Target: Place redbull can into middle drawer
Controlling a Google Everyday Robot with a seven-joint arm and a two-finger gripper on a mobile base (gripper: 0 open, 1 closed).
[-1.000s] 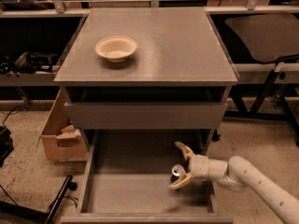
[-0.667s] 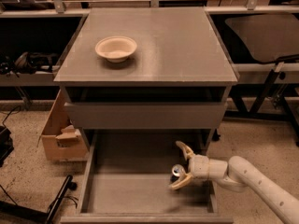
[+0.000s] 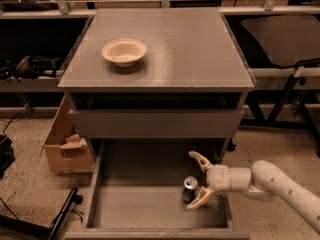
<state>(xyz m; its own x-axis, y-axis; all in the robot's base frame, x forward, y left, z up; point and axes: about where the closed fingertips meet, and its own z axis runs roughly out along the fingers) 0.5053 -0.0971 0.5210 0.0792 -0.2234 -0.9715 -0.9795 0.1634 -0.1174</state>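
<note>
The redbull can (image 3: 189, 189) stands upright on the floor of the open middle drawer (image 3: 135, 209), near its right wall. My gripper (image 3: 196, 180) reaches in from the right at the end of the white arm. Its two tan fingers are spread wide. The can stands just behind the lower fingertip (image 3: 196, 203), close to it or touching it, and the upper finger is well clear of it. The gripper is not closed on the can.
A white bowl (image 3: 124, 52) sits on the cabinet top (image 3: 200, 49). The drawer above shows its flat grey front (image 3: 155, 123). A cardboard box (image 3: 65, 146) stands on the floor to the left. Dark desks and cables line both sides.
</note>
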